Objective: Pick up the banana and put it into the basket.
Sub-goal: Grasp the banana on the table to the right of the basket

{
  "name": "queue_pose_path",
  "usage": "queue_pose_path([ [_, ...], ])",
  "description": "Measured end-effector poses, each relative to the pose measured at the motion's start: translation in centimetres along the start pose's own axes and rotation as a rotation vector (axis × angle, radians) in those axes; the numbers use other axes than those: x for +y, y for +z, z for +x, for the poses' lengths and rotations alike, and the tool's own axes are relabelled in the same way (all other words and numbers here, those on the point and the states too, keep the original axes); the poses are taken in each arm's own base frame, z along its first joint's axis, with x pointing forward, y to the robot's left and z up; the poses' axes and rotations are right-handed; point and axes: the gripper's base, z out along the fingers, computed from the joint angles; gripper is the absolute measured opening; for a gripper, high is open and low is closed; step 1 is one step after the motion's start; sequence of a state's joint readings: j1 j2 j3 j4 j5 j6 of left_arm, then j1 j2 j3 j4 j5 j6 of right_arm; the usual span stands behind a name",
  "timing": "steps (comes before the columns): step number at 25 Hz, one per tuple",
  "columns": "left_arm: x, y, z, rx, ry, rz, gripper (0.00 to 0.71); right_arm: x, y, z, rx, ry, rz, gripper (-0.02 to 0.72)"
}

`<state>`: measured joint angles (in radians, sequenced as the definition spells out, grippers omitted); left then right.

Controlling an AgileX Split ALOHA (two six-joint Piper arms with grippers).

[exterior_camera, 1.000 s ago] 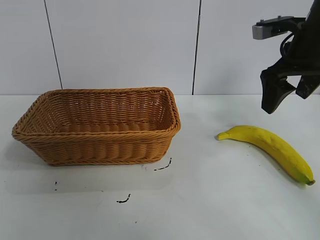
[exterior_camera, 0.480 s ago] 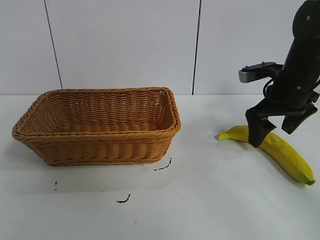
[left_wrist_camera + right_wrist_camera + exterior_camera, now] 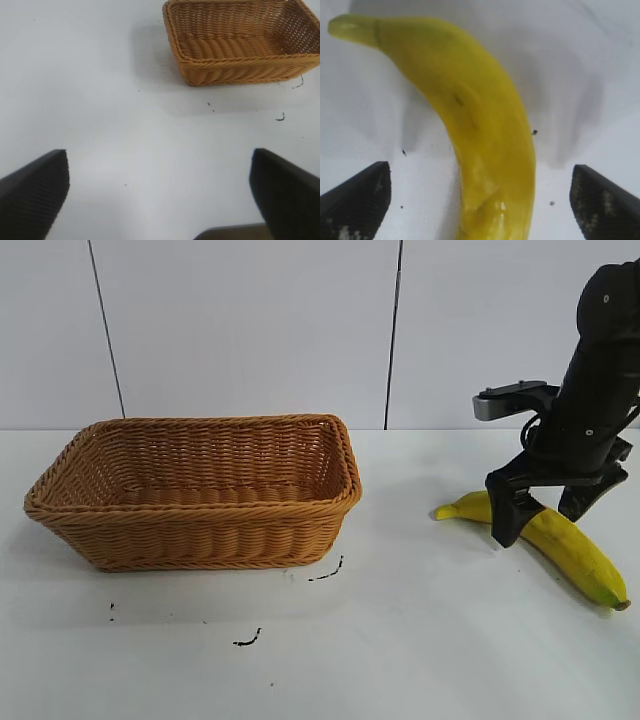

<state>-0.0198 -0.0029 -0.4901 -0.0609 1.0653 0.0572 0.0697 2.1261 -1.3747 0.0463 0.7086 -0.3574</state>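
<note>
Fingers on the right gripper gape wide, empty, straddling the banana lying on the tabletop, well apart from the basket, so closing off-centre could roll it away.

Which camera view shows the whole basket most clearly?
The exterior view: the whole basket shows there, with its braided rim, front wall and inside. The left wrist view also shows the basket, but its far corner is cut off at the picture's edge. The right wrist view does not show it.
</note>
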Motion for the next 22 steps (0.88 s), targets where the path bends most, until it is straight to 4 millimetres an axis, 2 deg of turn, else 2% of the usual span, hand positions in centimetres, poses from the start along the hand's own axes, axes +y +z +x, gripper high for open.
queue_pose_path([
  [17,0.00,0.00,0.00,0.000,0.000,0.000,0.695,-0.08,0.54,0.02,0.002,0.007,0.007,0.694],
  [22,0.00,0.00,0.00,0.000,0.000,0.000,0.695,-0.01,0.80,0.26,0.027,0.016,-0.001,0.612],
])
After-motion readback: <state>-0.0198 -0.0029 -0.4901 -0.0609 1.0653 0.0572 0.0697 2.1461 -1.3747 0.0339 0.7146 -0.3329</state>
